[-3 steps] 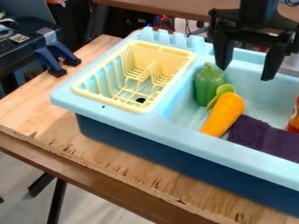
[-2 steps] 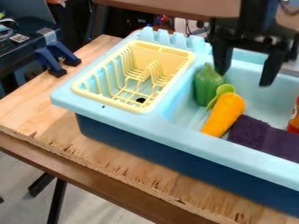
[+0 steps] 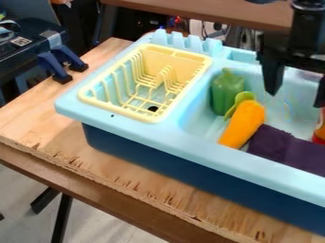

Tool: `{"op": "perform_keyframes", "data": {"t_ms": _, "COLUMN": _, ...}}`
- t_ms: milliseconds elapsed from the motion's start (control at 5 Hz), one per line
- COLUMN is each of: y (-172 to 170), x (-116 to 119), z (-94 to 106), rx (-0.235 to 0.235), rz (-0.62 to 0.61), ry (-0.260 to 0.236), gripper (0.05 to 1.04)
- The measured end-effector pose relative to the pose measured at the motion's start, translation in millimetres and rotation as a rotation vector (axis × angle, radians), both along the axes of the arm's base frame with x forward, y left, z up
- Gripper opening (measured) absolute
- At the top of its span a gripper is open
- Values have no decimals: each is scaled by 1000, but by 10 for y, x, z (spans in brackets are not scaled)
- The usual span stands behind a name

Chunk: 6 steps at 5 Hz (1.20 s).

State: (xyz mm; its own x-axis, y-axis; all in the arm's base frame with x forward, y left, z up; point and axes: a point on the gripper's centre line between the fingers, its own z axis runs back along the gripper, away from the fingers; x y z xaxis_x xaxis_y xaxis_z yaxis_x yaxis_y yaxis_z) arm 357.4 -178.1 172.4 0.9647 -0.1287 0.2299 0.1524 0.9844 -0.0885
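"Claw (image 3: 296,98), black with two fingers: where is it, and how does it stand?"

"Upper right of the frame, over the light-blue plastic toy sink (image 3: 209,148). It's released, its fingers spread well apart."

"What lies near it?"

"An orange toy carrot with a green top (image 3: 243,126), right of the frame's centre, slanting inside the basin. The green toy pepper (image 3: 226,93) is just behind it, and the dark purple cloth (image 3: 289,148) lies beside it, toward the right edge."

"And left of those?"

"The pale-yellow plastic dish rack (image 3: 184,57), set into the sink's left part."
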Motion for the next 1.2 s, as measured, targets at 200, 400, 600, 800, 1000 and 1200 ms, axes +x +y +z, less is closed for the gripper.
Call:
{"op": "perform_keyframes", "data": {"t_ms": 200, "y": -111, "x": 22, "z": 103, "rx": -54, "rz": -80, "ry": -25, "gripper": 1007}}
{"op": "perform_keyframes", "data": {"t_ms": 400, "y": -221, "x": 97, "z": 170, "rx": -51, "rz": -121, "ry": -33, "gripper": 1007}}
{"op": "perform_keyframes", "data": {"t_ms": 600, "y": -253, "x": 169, "z": 224, "rx": -56, "rz": -120, "ry": -52, "gripper": 1007}}
{"op": "perform_keyframes", "data": {"t_ms": 800, "y": -314, "x": 257, "z": 169, "rx": -56, "rz": -130, "ry": -46, "gripper": 1007}}
{"op": "perform_keyframes", "data": {"t_ms": 1000, "y": -371, "x": 326, "z": 108, "rx": -46, "rz": -123, "ry": -16, "gripper": 1007}}
{"op": "perform_keyframes", "data": {"t_ms": 1200, "y": -414, "x": 372, "z": 33, "rx": -52, "rz": -122, "ry": -3, "gripper": 1007}}
